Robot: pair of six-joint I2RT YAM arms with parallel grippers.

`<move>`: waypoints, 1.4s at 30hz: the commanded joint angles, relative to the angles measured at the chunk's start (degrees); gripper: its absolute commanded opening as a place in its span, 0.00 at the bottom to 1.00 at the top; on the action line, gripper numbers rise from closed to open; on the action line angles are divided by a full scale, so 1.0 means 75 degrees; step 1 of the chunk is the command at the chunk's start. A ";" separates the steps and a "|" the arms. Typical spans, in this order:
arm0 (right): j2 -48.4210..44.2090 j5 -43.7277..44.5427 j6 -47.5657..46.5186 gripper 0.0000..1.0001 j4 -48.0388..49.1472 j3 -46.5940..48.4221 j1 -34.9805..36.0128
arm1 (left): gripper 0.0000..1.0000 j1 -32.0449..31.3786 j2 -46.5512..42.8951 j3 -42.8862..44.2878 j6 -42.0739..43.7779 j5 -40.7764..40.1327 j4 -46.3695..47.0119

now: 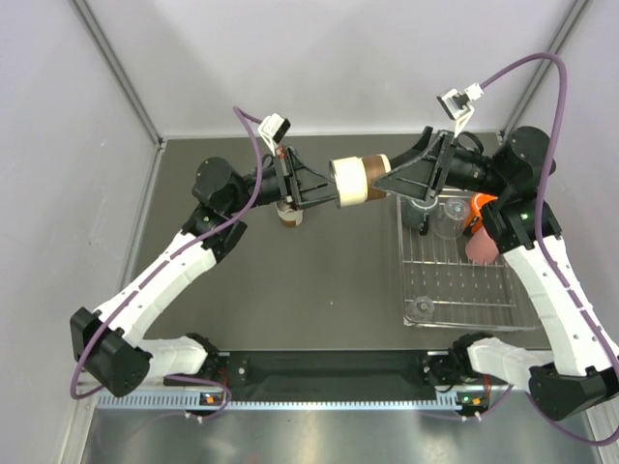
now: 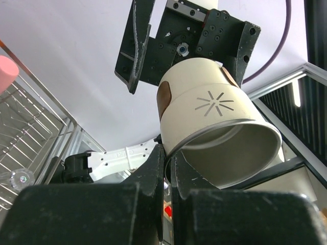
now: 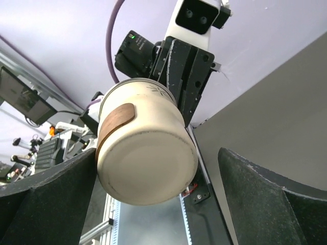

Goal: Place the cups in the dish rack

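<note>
Top external view: a cream cylindrical cup with a brown band (image 1: pixel 358 181) hangs in mid-air between the arms, near the far-left corner of the silver wire dish rack (image 1: pixel 404 280). The left tool (image 1: pixel 334 188) pinches its rim wall; the right tool (image 1: pixel 385 182) is spread wide either side of its base. If the left releases before the right clamps, the cup would likely drop onto the dark grey surface (image 1: pixel 319 280) — perhaps hitting the brown cup (image 1: pixel 290 215) below. A clear tumbler (image 1: pixel 447 222), orange cup (image 1: pixel 481 206) and pink cup (image 1: pixel 481 246) crowd the rack's far end.
</note>
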 commanded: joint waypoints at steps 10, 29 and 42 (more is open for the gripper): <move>-0.0027 -0.0118 0.0310 0.48 0.0790 0.0247 0.0352 | 0.00 -0.0034 0.0045 0.0043 -0.0265 0.0259 0.1056; 0.0159 0.1601 -0.1750 0.00 -0.3295 0.0891 -0.1146 | 0.88 0.0901 -0.0880 0.0171 0.2100 -0.0711 -0.4562; 0.0781 0.9346 -0.3383 0.00 -0.7355 0.0132 -0.1289 | 0.85 0.1184 -0.0798 0.0558 0.3297 -0.1604 -0.7018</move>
